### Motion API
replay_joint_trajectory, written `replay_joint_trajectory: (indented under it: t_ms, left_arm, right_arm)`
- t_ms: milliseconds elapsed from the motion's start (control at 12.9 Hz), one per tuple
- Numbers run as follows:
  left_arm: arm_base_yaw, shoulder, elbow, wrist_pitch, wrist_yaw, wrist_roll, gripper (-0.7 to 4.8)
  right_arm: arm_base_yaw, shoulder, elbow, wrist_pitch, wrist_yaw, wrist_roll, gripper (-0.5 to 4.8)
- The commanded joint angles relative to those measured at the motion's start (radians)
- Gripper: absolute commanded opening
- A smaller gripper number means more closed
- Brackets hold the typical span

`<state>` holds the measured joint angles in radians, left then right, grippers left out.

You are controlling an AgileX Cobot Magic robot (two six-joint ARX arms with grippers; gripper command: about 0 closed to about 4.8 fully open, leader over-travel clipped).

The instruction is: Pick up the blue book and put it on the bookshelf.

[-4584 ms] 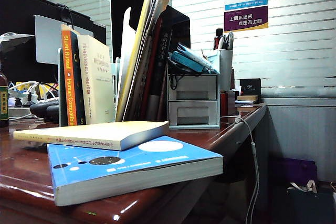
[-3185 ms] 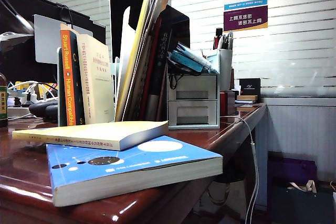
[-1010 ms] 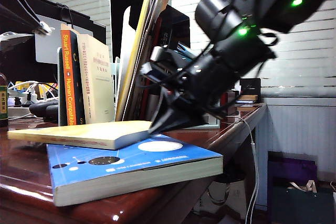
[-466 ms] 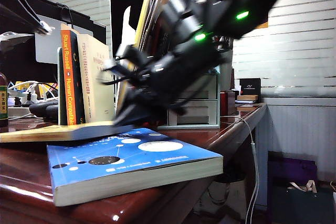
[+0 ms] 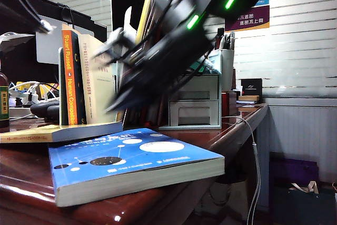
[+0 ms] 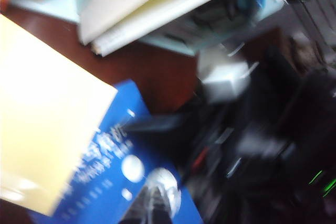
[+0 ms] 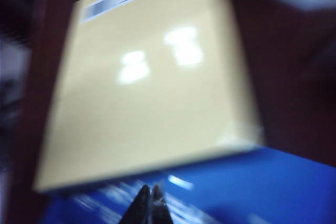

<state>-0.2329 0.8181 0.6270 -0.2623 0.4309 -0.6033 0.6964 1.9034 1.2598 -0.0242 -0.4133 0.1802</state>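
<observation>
Both grippers, left point(image 6: 152, 205) & right point(image 7: 150, 200), closed empty, the right one above blue book point(image 5: 131, 164)

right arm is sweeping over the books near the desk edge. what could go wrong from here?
1. The blue book already overhangs the desk edge; a nudge from the shut right gripper just above its cover could tip it off.
2. The pale-yellow book lies partly on the blue book's far corner, so a lift may drag it along.
3. The right arm is blurred beside the packed bookshelf; it might clip the leaning books. The left gripper, shut, hangs well clear of the blue book, near the monitor.
</observation>
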Motion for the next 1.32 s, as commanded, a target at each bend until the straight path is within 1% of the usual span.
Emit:
replay_joint_trajectory:
  t_ms: [78, 155, 311, 388, 544, 621, 699, 777, 1010, 1165, 1321]
  left_arm:
    - [0.0, -0.002, 0.006, -0.082, 0.064, -0.001, -0.05]
    - [0.0, -0.002, 0.006, -0.161, 0.061, -0.001, -0.05]
    - [0.0, 0.0, -0.009, -0.343, -0.009, 0.006, -0.05]
    - [0.0, 0.0, -0.06, -0.34, -0.008, 0.003, -0.05]
    - [0.0, 0.0, -0.131, -0.301, 0.001, -0.026, 0.01]
    - [0.0, 0.0, -0.156, -0.275, 0.004, -0.027, 0.86]
    - [0.0, 0.0, -0.184, -0.226, 0.004, -0.067, 3.58]
    - [0.0, 0.0, -0.201, -0.172, 0.022, -0.069, 4.35]
    - [0.0, 0.023, -0.246, -0.036, 0.022, -0.145, 4.35]
    - [-0.001, 0.09, -0.251, -0.001, 0.04, -0.156, 4.35]
    - [-0.001, 0.156, -0.25, 0.064, 0.053, -0.157, 4.35]
  right_arm:
    - [-0.047, -0.116, 0.004, -0.191, 0.056, -0.101, -0.01]
    - [-0.066, -0.158, 0.004, -0.245, 0.056, -0.114, -0.01]
    - [-0.091, -0.222, 0.002, -0.339, 0.058, -0.185, -0.01]
    - [-0.092, -0.225, 0.001, -0.362, 0.056, -0.196, -0.01]
    - [-0.092, -0.225, -0.04, -0.343, 0.055, -0.218, -0.01]
    - [-0.095, -0.225, -0.066, -0.325, 0.055, -0.218, -0.01]
    - [-0.099, -0.225, -0.114, -0.287, 0.053, -0.218, -0.01]
    - [-0.099, -0.225, -0.15, -0.25, 0.053, -0.217, -0.01]
    - [-0.101, -0.225, -0.216, -0.172, 0.053, -0.214, -0.01]
    - [-0.105, -0.224, -0.227, -0.147, 0.056, -0.213, -0.01]
    - [-0.113, -0.224, -0.227, -0.13, 0.072, -0.21, -0.01]
